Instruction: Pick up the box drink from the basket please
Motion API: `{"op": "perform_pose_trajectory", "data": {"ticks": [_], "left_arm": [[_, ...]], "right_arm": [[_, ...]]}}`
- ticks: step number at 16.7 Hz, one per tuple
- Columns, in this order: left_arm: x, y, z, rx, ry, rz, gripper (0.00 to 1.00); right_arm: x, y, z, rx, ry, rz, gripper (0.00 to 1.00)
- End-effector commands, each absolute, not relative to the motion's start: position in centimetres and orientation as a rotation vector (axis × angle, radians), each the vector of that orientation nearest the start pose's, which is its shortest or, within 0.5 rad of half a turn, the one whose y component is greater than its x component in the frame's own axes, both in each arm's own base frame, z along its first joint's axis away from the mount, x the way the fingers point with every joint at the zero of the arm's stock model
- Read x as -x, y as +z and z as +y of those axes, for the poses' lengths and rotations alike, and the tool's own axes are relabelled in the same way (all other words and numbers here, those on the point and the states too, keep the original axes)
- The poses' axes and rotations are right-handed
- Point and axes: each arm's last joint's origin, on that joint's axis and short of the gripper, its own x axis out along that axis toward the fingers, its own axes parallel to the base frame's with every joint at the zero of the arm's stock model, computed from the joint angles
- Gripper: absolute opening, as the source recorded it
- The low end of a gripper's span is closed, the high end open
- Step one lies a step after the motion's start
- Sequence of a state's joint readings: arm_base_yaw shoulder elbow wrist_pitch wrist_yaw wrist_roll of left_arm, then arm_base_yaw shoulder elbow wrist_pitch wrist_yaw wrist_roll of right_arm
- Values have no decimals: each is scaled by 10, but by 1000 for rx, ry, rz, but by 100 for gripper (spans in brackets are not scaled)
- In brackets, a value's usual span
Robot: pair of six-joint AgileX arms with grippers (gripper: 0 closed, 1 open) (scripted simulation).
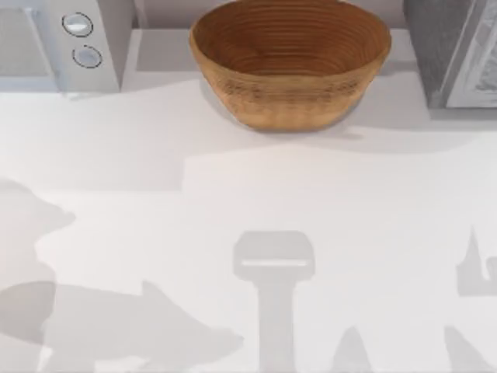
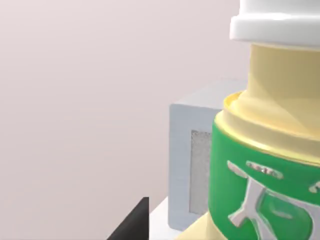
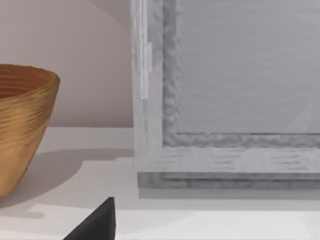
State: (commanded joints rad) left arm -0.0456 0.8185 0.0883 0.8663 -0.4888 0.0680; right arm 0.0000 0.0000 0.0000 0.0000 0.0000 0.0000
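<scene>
Box drink (image 2: 265, 165): a pale yellow container with a broad green band carrying white marks, a narrower yellow neck and a white cap. It stands upright and very close at the right side of the left wrist view. A grey box with a speckled inset panel (image 2: 187, 165) shows behind it, against a plain pinkish wall. A black wedge of the left gripper (image 2: 131, 224) pokes in at the lower edge of that view, apart from the drink. I cannot tell whether this gripper is spread or pinching anything.

In the top view, the large round warm-brown woven wicker basket (image 1: 289, 66) sits at the upper centre of the white table (image 1: 233, 202), its ribbed rings visible down to the bottom. A grey-white appliance with two round knobs (image 1: 78, 39) stands at the upper left. A grey appliance with a framed front (image 1: 450, 54) stands at the upper right. Soft grey shadows lie across the lower half of the table.

The right wrist view has the basket at its left edge and the framed grey front beside it, the two standing apart. A black wedge of the right gripper (image 3: 97, 225) sits at the lower edge, and its state cannot be told either.
</scene>
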Motion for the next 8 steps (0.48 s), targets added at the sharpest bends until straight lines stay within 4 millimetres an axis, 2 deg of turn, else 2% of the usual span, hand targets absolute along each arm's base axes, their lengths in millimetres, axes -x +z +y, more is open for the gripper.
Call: {"op": "perform_pose_trajectory", "data": {"ticks": [8], "left_arm": [[-165, 183, 7, -23, 469, -107, 0]], "right_arm": [[-106, 160, -1, 0, 0, 0, 100]]}}
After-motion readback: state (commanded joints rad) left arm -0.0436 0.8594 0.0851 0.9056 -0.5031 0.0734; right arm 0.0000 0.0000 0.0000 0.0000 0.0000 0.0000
